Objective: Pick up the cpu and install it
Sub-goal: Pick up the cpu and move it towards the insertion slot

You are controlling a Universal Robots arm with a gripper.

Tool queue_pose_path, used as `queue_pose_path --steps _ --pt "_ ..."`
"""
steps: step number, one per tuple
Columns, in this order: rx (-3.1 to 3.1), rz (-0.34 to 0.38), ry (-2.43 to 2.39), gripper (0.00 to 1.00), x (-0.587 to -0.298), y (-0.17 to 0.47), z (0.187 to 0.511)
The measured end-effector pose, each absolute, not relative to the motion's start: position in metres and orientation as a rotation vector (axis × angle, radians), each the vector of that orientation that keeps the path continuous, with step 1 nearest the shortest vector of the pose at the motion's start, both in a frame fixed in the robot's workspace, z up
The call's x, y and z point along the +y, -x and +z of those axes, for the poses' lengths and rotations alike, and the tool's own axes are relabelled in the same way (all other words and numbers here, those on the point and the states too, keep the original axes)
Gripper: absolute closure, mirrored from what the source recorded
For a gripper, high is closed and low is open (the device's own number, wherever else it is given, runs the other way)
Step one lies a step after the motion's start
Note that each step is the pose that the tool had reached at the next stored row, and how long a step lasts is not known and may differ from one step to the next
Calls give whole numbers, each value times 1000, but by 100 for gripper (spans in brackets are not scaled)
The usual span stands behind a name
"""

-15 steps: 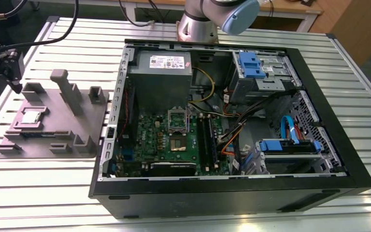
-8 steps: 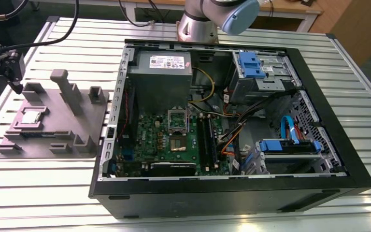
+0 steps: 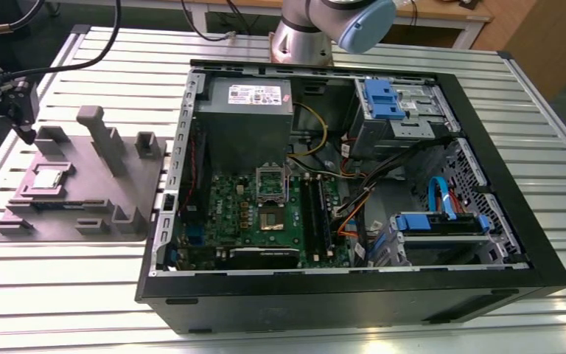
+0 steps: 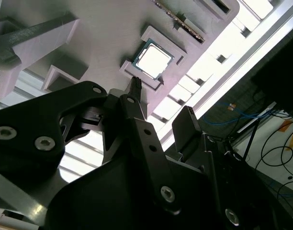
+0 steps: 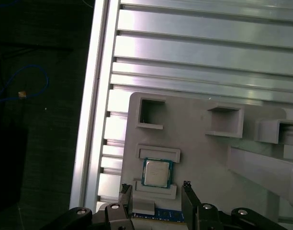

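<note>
My gripper (image 5: 156, 188) hangs over the grey fixture (image 5: 204, 158) with its 2 fingers (image 5: 127, 195) spread apart. The cpu (image 5: 156, 172) is lying flat in its square pocket on that fixture, just ahead of my fingertips.

Soft, even light covers the exterior view: my slatted table (image 3: 57, 295) shines pale while the inside of the computer case (image 3: 342, 299) lies in shadow. In the second wrist view, glare bleaches the cpu (image 4: 152, 61) top almost white, and my fingers (image 4: 146, 139) read as black silhouettes. In the first wrist view the slats gleam in bright bands beside deep darkness off the table edge.
</note>
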State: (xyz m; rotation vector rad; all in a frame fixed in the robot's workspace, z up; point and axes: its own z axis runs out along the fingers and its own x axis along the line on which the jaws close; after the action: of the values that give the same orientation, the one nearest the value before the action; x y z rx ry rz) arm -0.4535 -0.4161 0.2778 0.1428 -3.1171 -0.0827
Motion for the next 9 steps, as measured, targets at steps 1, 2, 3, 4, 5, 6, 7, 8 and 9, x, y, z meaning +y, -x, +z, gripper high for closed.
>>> queue_pose_path --steps 1,2,3,4,5,6,7,8,9 --pt "-3117 -83 -143 47 -416 453 278" --pt "-3117 -83 -143 47 -416 453 277" --pt "-3117 -83 -143 47 -416 453 277" --pt "-3117 -82 -143 47 -416 453 277" --pt "-3117 -82 -143 47 -416 453 276" --pt "-3117 -82 -143 47 -416 453 276" --pt "-3117 -82 -143 47 -416 452 275" --pt "-3117 -82 -143 47 -416 452 274" --pt "-3117 -83 -143 47 -416 452 273"
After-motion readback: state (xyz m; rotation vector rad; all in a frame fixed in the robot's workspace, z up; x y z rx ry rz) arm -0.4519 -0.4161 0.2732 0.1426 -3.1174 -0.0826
